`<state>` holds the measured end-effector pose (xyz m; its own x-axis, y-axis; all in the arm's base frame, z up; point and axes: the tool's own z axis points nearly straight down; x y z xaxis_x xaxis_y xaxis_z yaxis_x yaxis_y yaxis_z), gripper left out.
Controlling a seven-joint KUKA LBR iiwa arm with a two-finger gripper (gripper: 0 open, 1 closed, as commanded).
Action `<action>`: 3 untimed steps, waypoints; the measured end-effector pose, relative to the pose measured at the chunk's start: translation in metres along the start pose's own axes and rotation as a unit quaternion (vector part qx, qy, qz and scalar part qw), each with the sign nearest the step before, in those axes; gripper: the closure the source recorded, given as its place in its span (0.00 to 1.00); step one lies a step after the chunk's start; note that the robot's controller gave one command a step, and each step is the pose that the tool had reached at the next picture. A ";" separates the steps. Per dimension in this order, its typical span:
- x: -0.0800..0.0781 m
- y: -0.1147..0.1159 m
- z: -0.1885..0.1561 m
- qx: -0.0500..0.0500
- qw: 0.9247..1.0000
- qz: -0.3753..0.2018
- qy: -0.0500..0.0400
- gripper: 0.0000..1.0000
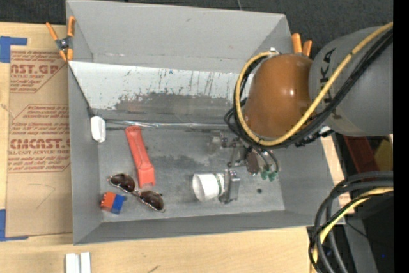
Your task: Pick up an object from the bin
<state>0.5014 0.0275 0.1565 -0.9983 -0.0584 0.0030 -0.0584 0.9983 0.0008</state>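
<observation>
My gripper [230, 187] is low over the bin floor at the front right, beneath the arm's brown cover. A small white cylinder [207, 187] lies on its side right against the gripper's left side, touching it or nearly so. To the left, a long red flat tool [139, 155] lies at a slant on the floor. A pair of brown sunglasses [137, 192] rests just in front of the tool's lower end.
A small blue and red block [113, 202] sits in the front left corner next to the sunglasses. A small white piece [97, 128] lies against the left wall. The bin's sloped back wall rises behind the gripper.
</observation>
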 end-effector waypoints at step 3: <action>0.012 0.000 0.087 -0.002 0.999 0.054 -0.005 1.00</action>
<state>0.4892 0.0267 0.0693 -0.9988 0.0494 -0.0057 0.0493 0.9988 0.0045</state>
